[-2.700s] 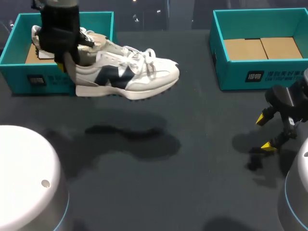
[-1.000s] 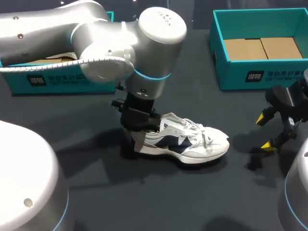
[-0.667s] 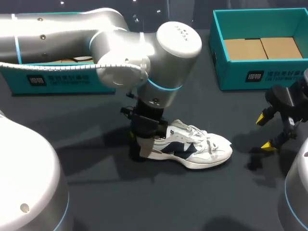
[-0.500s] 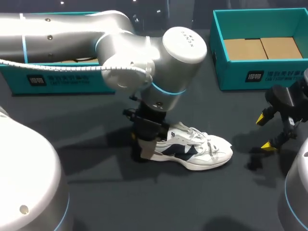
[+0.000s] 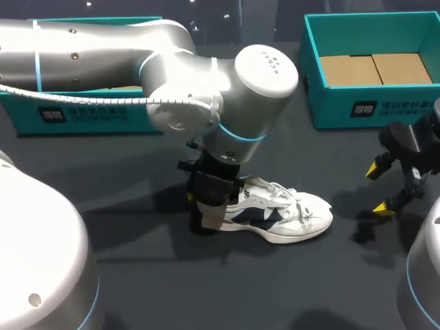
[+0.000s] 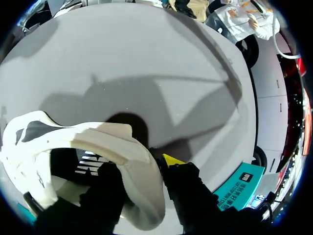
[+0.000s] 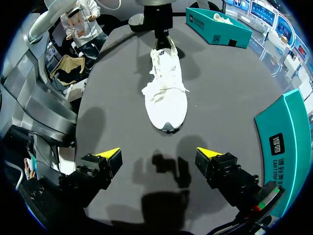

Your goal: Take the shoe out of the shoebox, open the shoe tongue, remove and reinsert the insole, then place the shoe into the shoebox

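Note:
The white and navy shoe (image 5: 285, 213) stands upright on the dark table's middle, toe toward the right. My left gripper (image 5: 206, 212) comes straight down on its heel. In the left wrist view the heel collar (image 6: 142, 161) lies between the fingers of the left gripper (image 6: 142, 169): one dark finger is inside the shoe, and the yellow-tipped one (image 6: 173, 159) stands just outside with a thin gap, so it is open. My right gripper (image 5: 378, 189) hangs open near the table's right front. From the right gripper (image 7: 158, 154) the shoe (image 7: 166, 93) lies well ahead, toe first.
One teal shoebox (image 5: 82, 113) stands at the back left, partly hidden by my left arm. A second teal box (image 5: 357, 103) with a cardboard floor sits at the back right, close behind my right gripper and beside it in the right wrist view (image 7: 288, 132).
The left arm carried the shoe from beside the left box down to the table's middle and set it there. Its fingers have since spread off the heel. The right arm has not moved.

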You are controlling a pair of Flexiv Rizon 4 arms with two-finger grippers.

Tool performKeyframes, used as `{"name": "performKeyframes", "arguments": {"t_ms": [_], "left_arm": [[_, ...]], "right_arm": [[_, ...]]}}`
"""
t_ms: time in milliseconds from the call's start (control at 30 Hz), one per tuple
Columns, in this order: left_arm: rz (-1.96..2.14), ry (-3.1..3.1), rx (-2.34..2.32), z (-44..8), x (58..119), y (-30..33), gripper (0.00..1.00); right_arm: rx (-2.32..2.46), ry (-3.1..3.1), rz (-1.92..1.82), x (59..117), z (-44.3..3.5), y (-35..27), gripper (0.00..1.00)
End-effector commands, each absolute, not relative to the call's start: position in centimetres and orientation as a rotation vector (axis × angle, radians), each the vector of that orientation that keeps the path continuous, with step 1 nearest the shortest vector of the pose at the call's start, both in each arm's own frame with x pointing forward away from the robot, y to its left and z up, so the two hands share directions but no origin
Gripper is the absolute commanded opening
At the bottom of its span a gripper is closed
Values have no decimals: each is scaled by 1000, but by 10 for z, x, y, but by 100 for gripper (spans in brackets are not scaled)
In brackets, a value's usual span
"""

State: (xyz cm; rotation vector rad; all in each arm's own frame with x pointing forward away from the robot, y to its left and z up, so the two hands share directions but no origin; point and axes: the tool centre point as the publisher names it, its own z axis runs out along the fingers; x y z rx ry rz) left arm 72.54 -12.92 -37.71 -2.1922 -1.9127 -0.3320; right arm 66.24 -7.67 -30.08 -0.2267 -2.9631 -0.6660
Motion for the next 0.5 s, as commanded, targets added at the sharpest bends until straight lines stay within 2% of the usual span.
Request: {"name": "performKeyframes", "arguments": {"t_ms": [33, 233, 433, 500], "left_arm": [[-293, -1963, -2231, -354, 723, -117, 100], [-92, -2120, -2231, -305, 714, -103, 100], [374, -2332, -1846, -274, 701, -79, 100], [374, -2332, -1846, -274, 701, -79, 100]], "right_arm": [[-229, -2966, -662, 661, -301, -76, 100], [-229, -2966, -662, 661, -301, -76, 100], [-229, -2966, -662, 661, -301, -76, 100], [-229, -2966, -662, 661, -301, -76, 100]]}}
